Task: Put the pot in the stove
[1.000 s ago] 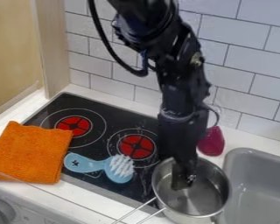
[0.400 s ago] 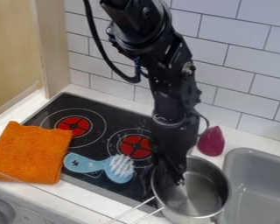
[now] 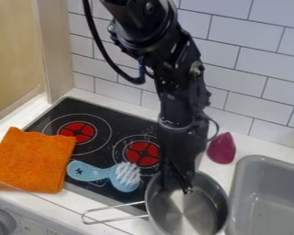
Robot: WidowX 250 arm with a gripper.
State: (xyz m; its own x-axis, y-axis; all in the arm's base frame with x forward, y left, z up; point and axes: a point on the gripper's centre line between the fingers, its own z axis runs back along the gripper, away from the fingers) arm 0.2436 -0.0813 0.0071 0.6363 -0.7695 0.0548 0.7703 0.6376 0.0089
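The black gripper (image 3: 178,187) hangs down at the upper left part of the metal pot (image 3: 205,204), with its lower end within the pot's opening and overlapping the back-left rim. Whether it holds the rim cannot be made out. The pot is upright on the white counter, just right of the black stove (image 3: 121,121), its wire handle pointing left across the stove's front edge. Part of the pot's back rim is hidden behind the gripper. Two red burners show on the stove top.
A blue brush (image 3: 106,175) lies on the stove's front part, left of the pot. An orange cloth (image 3: 31,159) covers the stove's left front corner. Behind the pot stands a dark pink object (image 3: 221,148); the grey sink (image 3: 269,202) is at the right.
The pot has shifted left and slightly toward the front, and its handle has swung from lower left to left. The gripper moved left across the pot, more slightly in the latest interval.
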